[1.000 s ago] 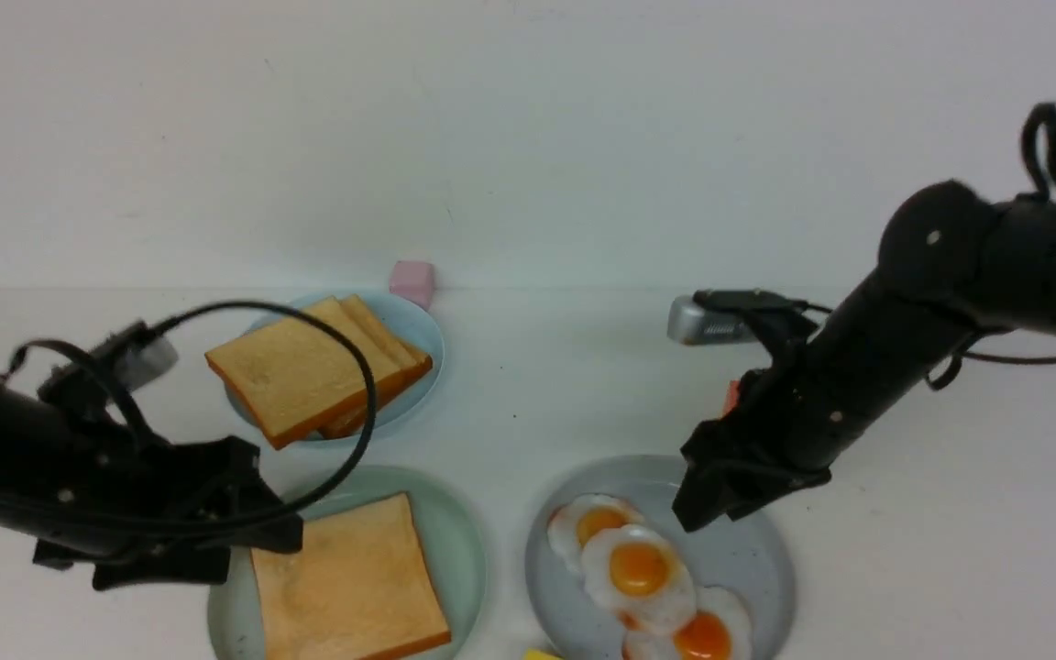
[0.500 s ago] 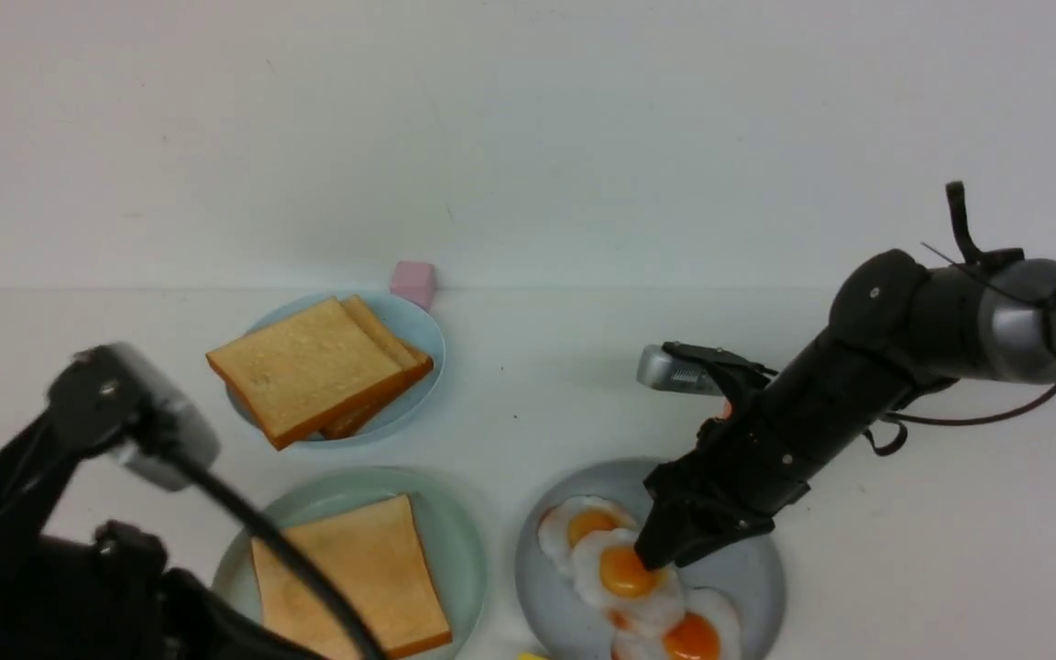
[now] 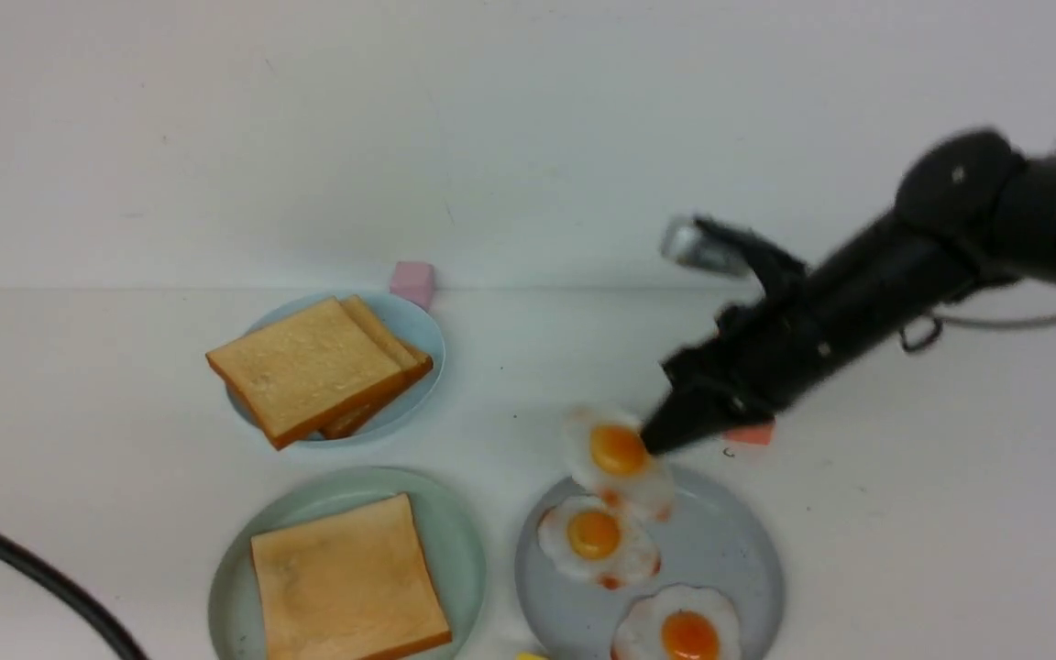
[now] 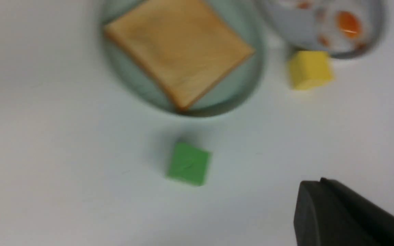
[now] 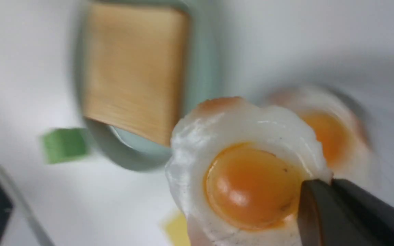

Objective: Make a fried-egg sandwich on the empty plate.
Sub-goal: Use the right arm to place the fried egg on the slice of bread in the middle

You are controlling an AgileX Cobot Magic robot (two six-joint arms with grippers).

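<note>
Above the far rim of the grey plate (image 3: 725, 550), the right hand (image 3: 652, 444) is holding one fried egg (image 3: 618, 451), clamped on its edge beside the yolk. Recommended: carrying it level to the mint-green plate (image 3: 468, 541), then centring it over the toast slice (image 3: 349, 582) lying there before releasing.

Front cam looks down across the table (image 3: 904, 532) from the robot's side. Wrist cams are closer, the right one right up against an egg (image 5: 251, 184). All share the lone toast (image 3: 349, 577).
</note>
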